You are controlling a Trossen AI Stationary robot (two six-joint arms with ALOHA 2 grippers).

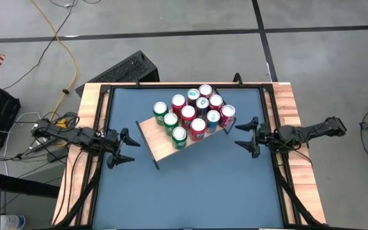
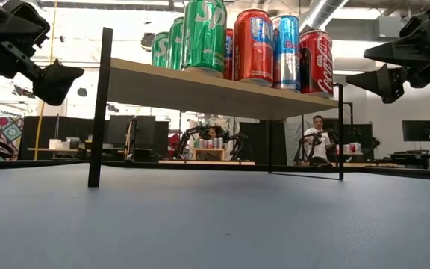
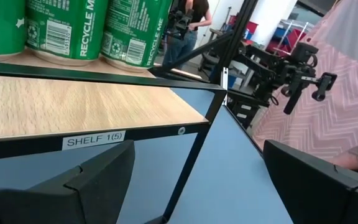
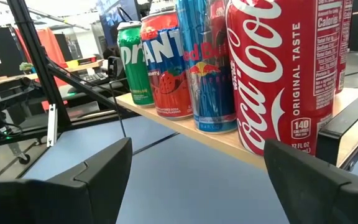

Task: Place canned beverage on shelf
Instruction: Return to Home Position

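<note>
The shelf (image 1: pixel 171 142), a light wood board on thin black legs, stands slantwise mid-table. Several cans (image 1: pixel 193 112) stand upright on their bases on its far part: green ones (image 3: pixel 73 28) toward the left, and red ones and a blue-silver one toward the right, with a red Coca-Cola can (image 4: pixel 278 68) at the right end. My left gripper (image 1: pixel 131 147) hovers open at the shelf's left end, level, touching nothing. My right gripper (image 1: pixel 239 135) hovers open just right of the shelf's right end, also level, with nothing between its fingers.
The dark blue tabletop (image 1: pixel 203 191) has free room on its near half, in front of the shelf. A wooden border (image 1: pixel 299 160) and a black frame run round it. In the low view, a seated person (image 2: pixel 318 138) and other arms show in the room behind.
</note>
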